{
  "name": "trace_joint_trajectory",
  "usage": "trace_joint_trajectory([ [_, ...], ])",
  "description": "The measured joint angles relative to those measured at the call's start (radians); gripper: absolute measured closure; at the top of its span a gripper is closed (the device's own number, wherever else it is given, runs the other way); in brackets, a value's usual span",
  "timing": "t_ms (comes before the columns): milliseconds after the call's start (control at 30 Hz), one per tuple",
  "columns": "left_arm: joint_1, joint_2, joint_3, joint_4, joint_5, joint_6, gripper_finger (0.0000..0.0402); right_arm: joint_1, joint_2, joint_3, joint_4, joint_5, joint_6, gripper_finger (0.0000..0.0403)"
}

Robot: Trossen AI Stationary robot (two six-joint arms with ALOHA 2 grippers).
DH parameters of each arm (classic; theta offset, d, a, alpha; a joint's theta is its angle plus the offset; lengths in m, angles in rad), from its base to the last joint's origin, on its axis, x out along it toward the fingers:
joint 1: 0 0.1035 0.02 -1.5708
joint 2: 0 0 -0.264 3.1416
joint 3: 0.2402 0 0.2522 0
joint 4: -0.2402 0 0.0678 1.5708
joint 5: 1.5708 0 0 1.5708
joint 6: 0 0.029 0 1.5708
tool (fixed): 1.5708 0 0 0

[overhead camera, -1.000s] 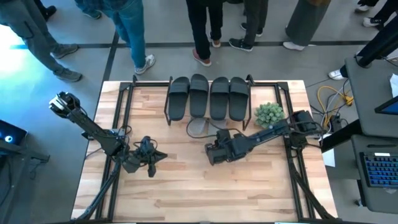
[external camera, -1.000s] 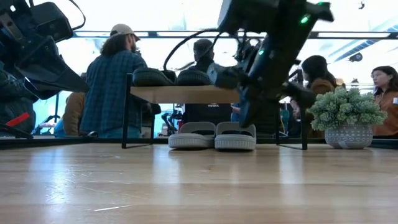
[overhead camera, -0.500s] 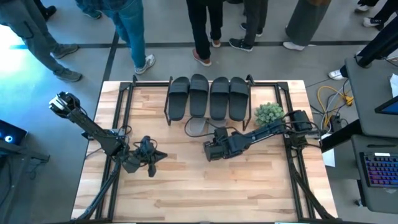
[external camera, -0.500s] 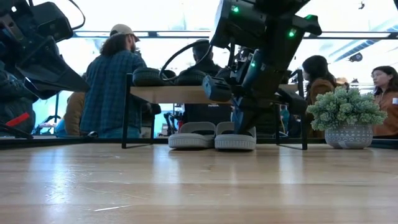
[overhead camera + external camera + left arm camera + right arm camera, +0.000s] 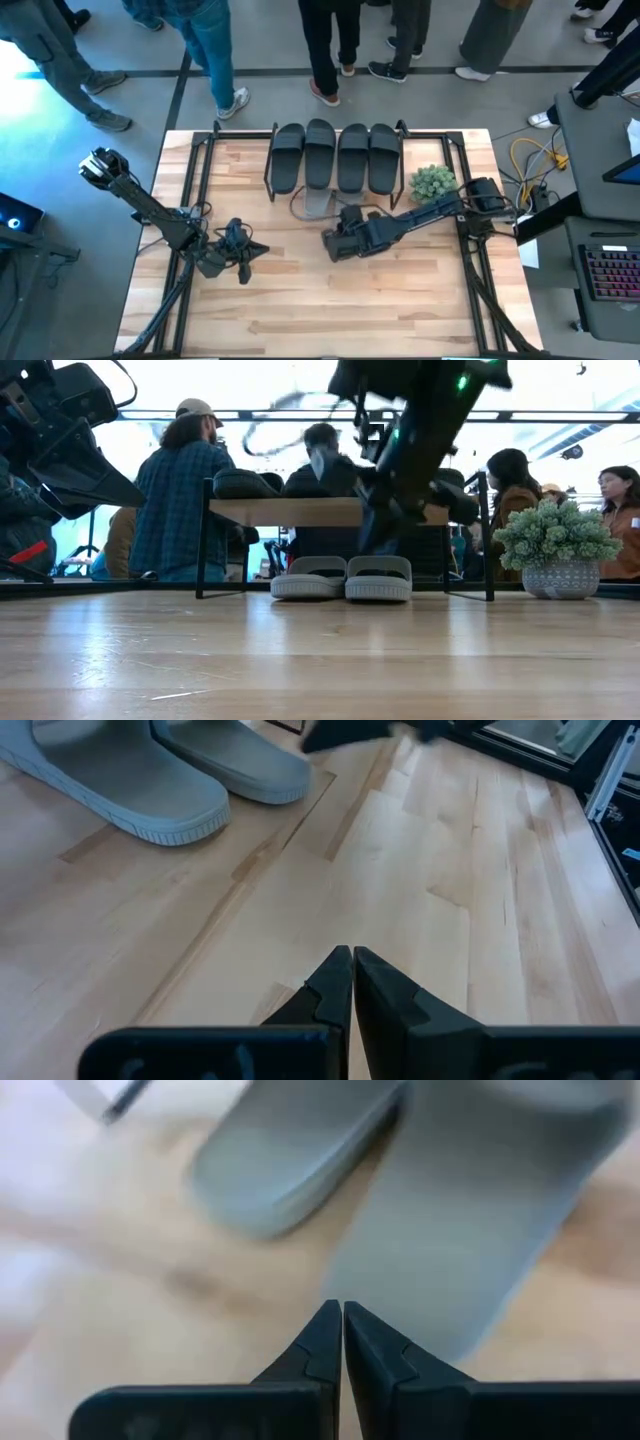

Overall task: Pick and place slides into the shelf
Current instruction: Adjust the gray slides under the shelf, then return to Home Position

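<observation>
High view: four dark slides (image 5: 336,155) lie side by side on the shelf's (image 5: 269,170) top board, long axes running front to back. Two light grey slides (image 5: 345,577) sit under it on the counter (image 5: 300,300), blunt ends facing the low camera. A potted plant (image 5: 432,183) stands beside the shelf. The right pincer (image 5: 330,245), fingers pressed together and empty, hangs just before the grey pair; the left pincer (image 5: 255,252), also closed and empty, waits well apart.

- The light grey slides (image 5: 450,1210) are smeared by blur in the right wrist view, both cut off by the frame edge.
- The right gripper (image 5: 400,490) is blurred in the low view.
- The shelf (image 5: 335,185) lower tier is largely hidden from above.
</observation>
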Motion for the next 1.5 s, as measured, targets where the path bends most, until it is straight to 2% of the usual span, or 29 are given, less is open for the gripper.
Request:
trace_joint_trajectory([
  [133,0.0,0.0,0.0,0.001,0.0,0.001,0.0402,0.037,0.012,0.026,0.002,-0.065,0.004,0.0394],
  [300,0.0,0.0,0.0,0.0,-0.001,0.001,0.0402,0.042,0.054,0.017,-0.008,-0.066,0.067,0.0394],
  [500,0.0,0.0,0.0,0.0,-0.002,0.001,0.0402,0.039,0.087,0.016,-0.03,-0.078,0.07,0.0394],
  [700,0.0,0.0,0.0,0.0,-0.004,0.004,0.0402,0.034,0.09,0.015,-0.108,-0.059,0.073,0.0394],
  [967,0.0,0.0,0.0,-0.001,-0.005,0.01,0.0402,-0.007,0.09,0.015,-0.11,-0.009,0.064,0.0394],
  [1167,0.0,0.0,0.0,-0.001,-0.004,0.01,0.0402,-0.012,0.088,0.017,-0.11,-0.022,0.06,0.0394],
  [1367,0.0,0.0,0.003,0.011,-0.001,0.007,0.0402,0.1,0.048,0.059,-0.113,-0.093,0.111,0.0394],
  [1500,0.003,0.0,0.005,0.128,0.052,0.05,0.0402,0.238,-0.018,0.097,-0.054,-0.151,0.144,0.0394],
])
